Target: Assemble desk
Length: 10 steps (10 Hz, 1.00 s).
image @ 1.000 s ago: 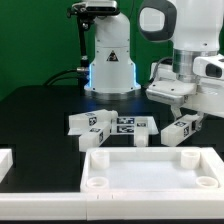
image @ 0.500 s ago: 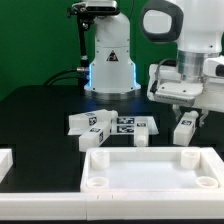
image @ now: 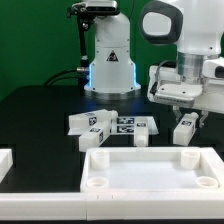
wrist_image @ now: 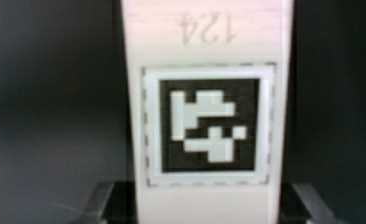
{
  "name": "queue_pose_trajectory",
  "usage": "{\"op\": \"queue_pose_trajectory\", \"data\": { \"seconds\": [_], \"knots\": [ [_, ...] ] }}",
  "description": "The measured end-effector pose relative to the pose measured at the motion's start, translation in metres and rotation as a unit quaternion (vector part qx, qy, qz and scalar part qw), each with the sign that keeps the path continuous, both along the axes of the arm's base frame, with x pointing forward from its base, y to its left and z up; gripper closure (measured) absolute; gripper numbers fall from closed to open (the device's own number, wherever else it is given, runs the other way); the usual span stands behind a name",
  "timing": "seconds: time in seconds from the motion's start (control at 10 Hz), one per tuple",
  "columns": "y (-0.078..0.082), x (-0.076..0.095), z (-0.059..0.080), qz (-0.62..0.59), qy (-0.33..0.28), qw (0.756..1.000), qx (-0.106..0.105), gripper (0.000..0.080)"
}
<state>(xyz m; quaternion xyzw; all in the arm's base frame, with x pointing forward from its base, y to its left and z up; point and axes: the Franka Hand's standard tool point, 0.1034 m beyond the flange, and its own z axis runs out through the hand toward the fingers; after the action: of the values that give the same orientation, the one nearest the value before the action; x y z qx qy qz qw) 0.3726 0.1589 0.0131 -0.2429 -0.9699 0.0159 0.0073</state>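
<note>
desk leg [wrist_image: 206, 60] bears tag [wrist_image: 206, 125] and faint "124"

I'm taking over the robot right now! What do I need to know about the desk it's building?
Gripper: shut on one leg, which seems to rest on the table, just behind the panel at its far corner on the exterior view's right.
Panel: flat at the front of the table; the sockets in view look empty.
Loose legs: lying on the table behind the panel.
Done: one leg gripped.
Left: fit this leg into a corner socket, then the other legs.
</note>
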Motion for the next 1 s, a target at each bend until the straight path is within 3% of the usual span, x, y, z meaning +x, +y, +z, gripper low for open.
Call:
{"op": "queue_pose_trajectory", "data": {
  "seconds": [0.1, 0.2, 0.3, 0.5, 0.6, 0.8, 0.9, 1.0],
  "knots": [
    [-0.001, 0.0, 0.0, -0.009, 0.0, 1.0, 0.0, 0.042],
    [-0.002, 0.001, 0.001, -0.012, -0.001, 1.0, -0.001, 0.0241],
    [-0.005, 0.004, 0.008, -0.027, -0.007, 1.0, -0.006, 0.0177],
    [-0.016, 0.029, 0.038, -0.126, -0.032, 0.991, -0.035, 0.0155],
    [-0.014, 0.04, 0.043, -0.156, -0.042, 0.986, -0.033, 0.0155],
    [-0.013, 0.059, 0.048, -0.198, -0.051, 0.978, -0.035, 0.0151],
    [-0.014, 0.06, 0.045, -0.149, -0.045, 0.987, -0.035, 0.0151],
    [-0.013, 0.059, 0.044, -0.222, -0.046, 0.973, -0.032, 0.0151]
  ]
}}
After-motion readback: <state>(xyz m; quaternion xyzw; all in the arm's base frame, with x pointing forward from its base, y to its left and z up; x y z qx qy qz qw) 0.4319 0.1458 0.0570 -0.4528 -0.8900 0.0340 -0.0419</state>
